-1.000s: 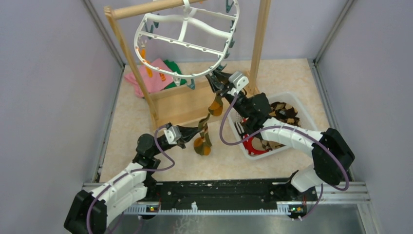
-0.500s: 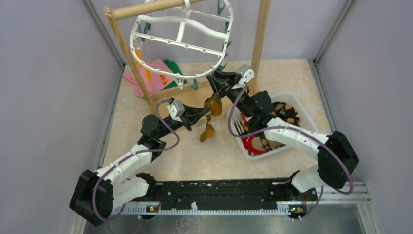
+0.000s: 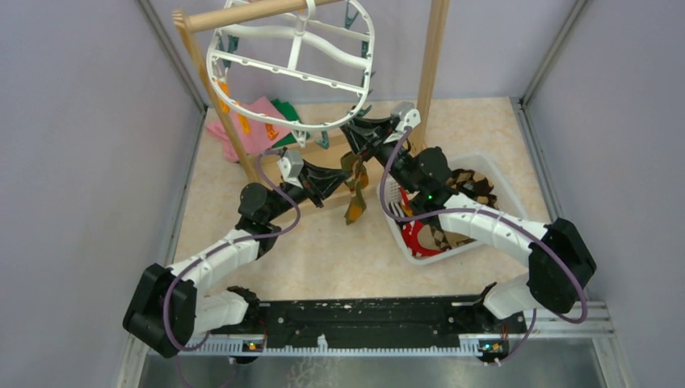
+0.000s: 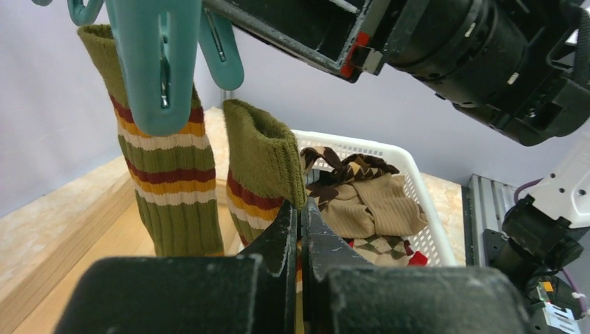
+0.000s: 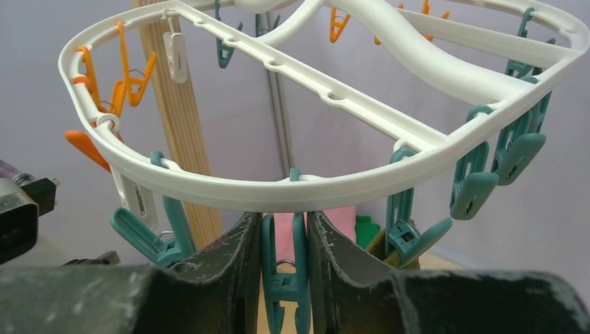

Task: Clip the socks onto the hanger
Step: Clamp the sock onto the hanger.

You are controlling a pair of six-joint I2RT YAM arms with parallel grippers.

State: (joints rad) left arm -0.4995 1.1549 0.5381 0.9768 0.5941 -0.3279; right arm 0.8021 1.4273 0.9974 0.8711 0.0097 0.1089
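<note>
Under the hanger (image 5: 209, 188) rim, right gripper (image 5: 285, 224) pinches a teal clip (image 5: 279, 285) between part-closed jaws; left gripper (image 4: 300, 226), lower, clamped tight on striped sock (image 4: 263, 156)

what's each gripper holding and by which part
The left gripper pinches the striped sock at its cuff; the right gripper squeezes a teal clip by its sides.

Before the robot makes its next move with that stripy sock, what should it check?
1. Left gripper pinching the striped sock at its cuff: ok.
2. Right gripper closed around a teal clip hanging from the hanger: ok.
3. That clip's mouth squeezed open: cannot tell.
4. Cuff raised into that clip: not ok; it sits below it.
5. Second striped sock hanging from the neighbouring clip: ok, it appears pinned.
</note>
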